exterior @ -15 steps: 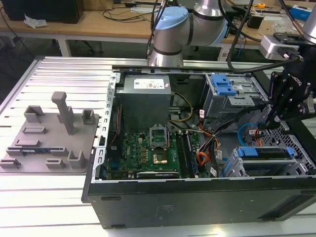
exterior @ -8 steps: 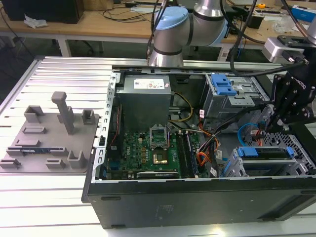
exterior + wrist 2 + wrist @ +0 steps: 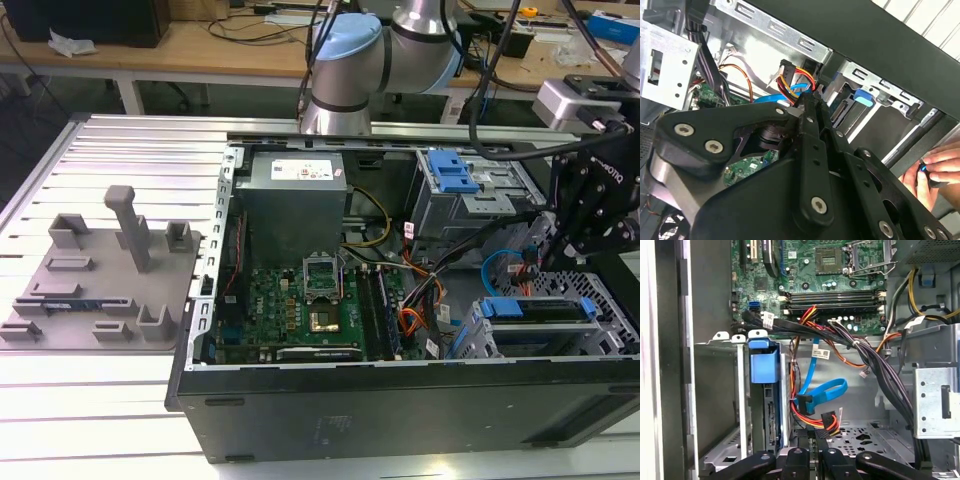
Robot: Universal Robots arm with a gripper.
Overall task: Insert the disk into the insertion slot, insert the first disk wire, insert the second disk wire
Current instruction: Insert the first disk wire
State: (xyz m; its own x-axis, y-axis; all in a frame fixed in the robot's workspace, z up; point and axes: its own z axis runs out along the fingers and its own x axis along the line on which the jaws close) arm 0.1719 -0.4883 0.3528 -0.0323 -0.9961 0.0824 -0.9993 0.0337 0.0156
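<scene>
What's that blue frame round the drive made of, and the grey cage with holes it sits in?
The blue frame looks like moulded plastic: even bright colour, soft sheen, rounded corners. The cage seems to be thin sheet metal, pale grey with a dull shine, punched with holes, edges folded.

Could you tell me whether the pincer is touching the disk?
Apart. The first wrist view shows a clear gap between the pincer and the disk.
</scene>
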